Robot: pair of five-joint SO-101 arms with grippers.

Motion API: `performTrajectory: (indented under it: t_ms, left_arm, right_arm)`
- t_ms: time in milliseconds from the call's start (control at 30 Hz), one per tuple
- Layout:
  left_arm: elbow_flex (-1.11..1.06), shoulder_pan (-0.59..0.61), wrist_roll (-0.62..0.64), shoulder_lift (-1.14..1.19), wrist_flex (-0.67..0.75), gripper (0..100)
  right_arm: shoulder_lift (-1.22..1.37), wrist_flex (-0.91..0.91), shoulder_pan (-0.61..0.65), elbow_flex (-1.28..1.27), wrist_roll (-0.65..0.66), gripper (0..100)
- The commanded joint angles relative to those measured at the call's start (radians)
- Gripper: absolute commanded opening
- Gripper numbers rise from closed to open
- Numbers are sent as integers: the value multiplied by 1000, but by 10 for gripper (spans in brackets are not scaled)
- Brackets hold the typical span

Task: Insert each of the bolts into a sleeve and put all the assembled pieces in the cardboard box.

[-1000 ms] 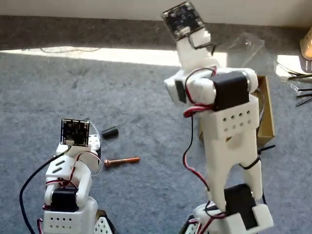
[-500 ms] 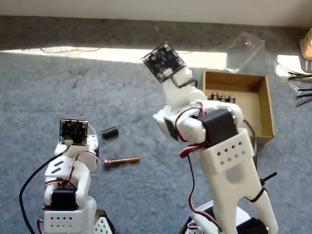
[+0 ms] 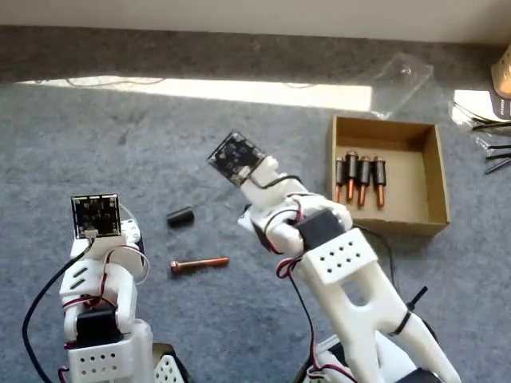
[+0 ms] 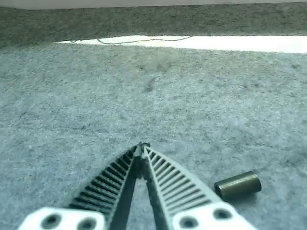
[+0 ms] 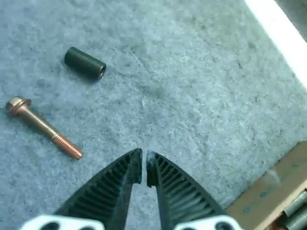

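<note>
On my left, the left arm point(image 3: 100, 279) has shifted a touch to the left over the last second. Its end effector point(image 4: 142, 151) has both fingers pressed together, holds nothing, and hangs over the grey desk point(image 3: 64, 136) with the dark sleeve point(image 4: 238, 185) lying just beside it. That sleeve point(image 3: 180, 216) is on its side. The copper bolt point(image 3: 200, 263) lies near it but not touching, so this pair is not assembled yet.

The bigger change is the right arm point(image 3: 335, 255) – a second ago it stood tall over the box, and it has since swung left and dropped toward the middle of the desk. Its end effector point(image 5: 144, 165) is all but closed, with only a sliver between the fingers, and it is empty. It points at the carpet short of the bolt point(image 5: 43, 128) and sleeve point(image 5: 85, 63).

With that arm out of the way, the cardboard box point(image 3: 409, 179) on my right is uncovered, and four assembled pieces point(image 3: 359, 179) lie side by side inside. I judge that the box run is finished and only this last pair is left – next I'd need to open up and grab them
</note>
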State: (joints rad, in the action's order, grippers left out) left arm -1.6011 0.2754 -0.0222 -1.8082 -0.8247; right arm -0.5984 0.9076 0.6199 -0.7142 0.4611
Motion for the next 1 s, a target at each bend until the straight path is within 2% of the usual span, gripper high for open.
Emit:
performTrajectory:
  t_ms: [0, 167, 400, 633, 967]
  left_arm:
    - [39, 33, -5, -10, -8, 7]
    - [39, 105, -3, -10, -8, 6]
    - [41, 166, -2, -10, -11, 6]
    - [125, 209, -3, -10, -161, 7]
    - [130, 237, -2, -10, -173, 7]
  right_arm:
    - [45, -27, 48, 33, 28, 11]
    - [194, 28, 82, 153, 114, 74]
    - [427, 71, 88, 421, 129, 74]
    - [615, 73, 176, 591, 362, 74]
    - [848, 73, 214, 771, 603, 74]
